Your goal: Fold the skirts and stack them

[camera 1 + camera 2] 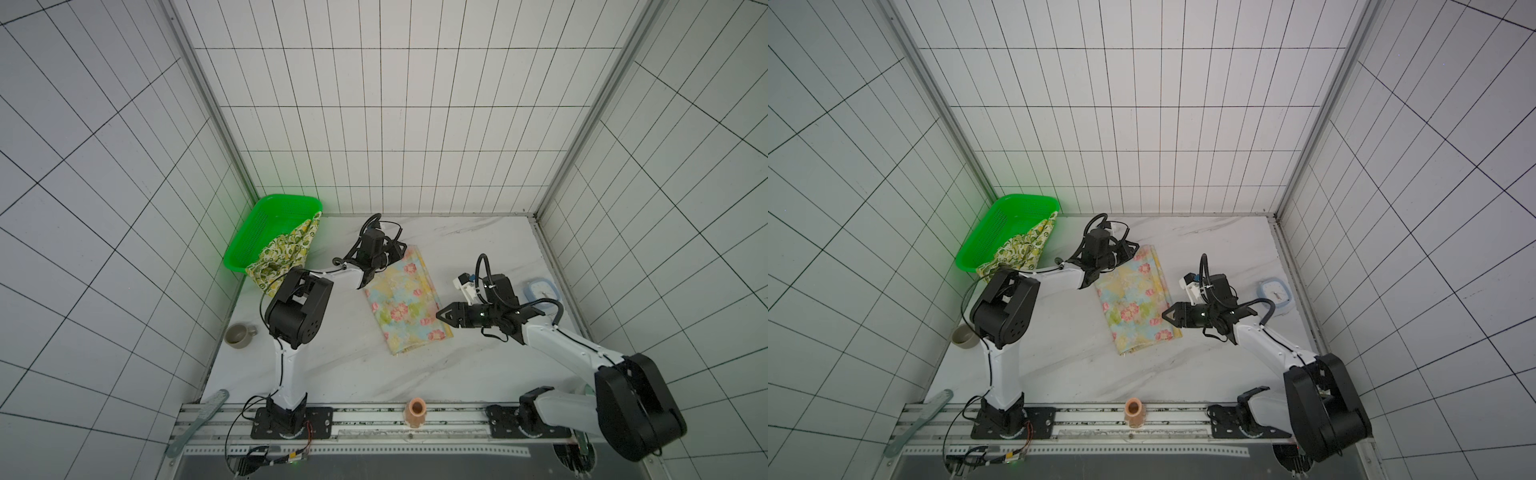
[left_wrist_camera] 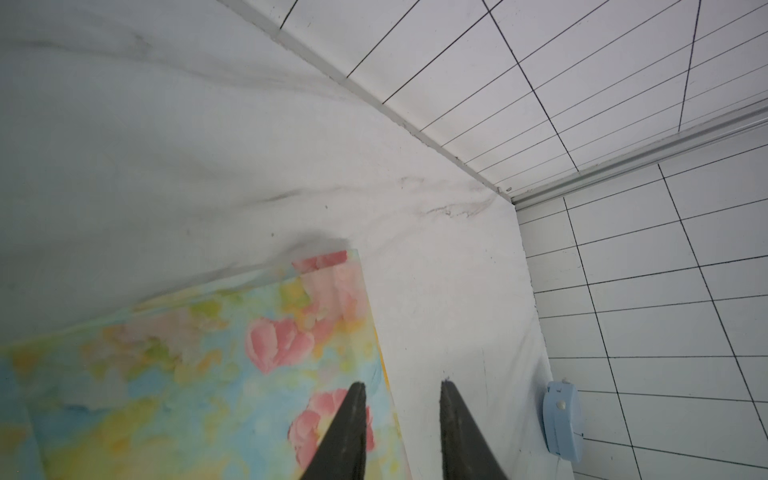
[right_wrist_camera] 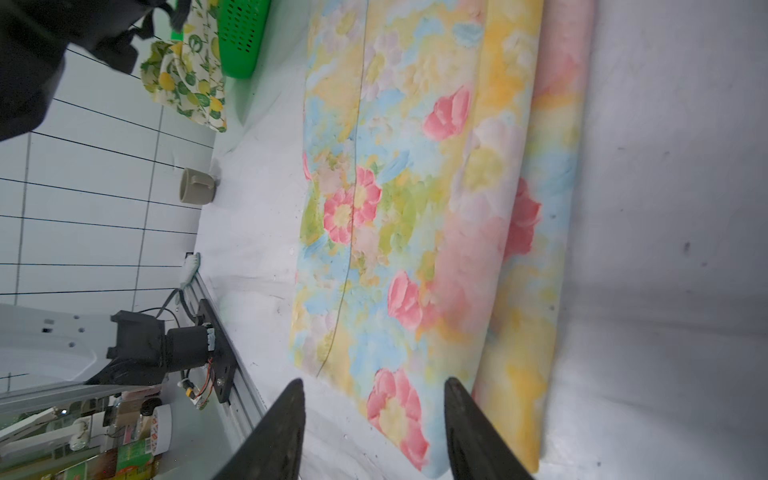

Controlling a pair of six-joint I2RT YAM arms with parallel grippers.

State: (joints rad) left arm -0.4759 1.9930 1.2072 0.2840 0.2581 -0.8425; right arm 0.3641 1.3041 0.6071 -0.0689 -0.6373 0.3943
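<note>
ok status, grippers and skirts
Left gripper, right gripper open, empty. Floral skirt folded on table. Lemon skirt draped over green basket. Nothing on either skirt.

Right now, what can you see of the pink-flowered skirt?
The pink-flowered skirt is thin pastel yellow-blue cloth, folded into a long rectangle, with layered edges showing along one long side. It lies flat on the marble table, near the middle. The left claw is open over its far corner and the right claw is open at its right-hand edge. Neither grips it.
</note>
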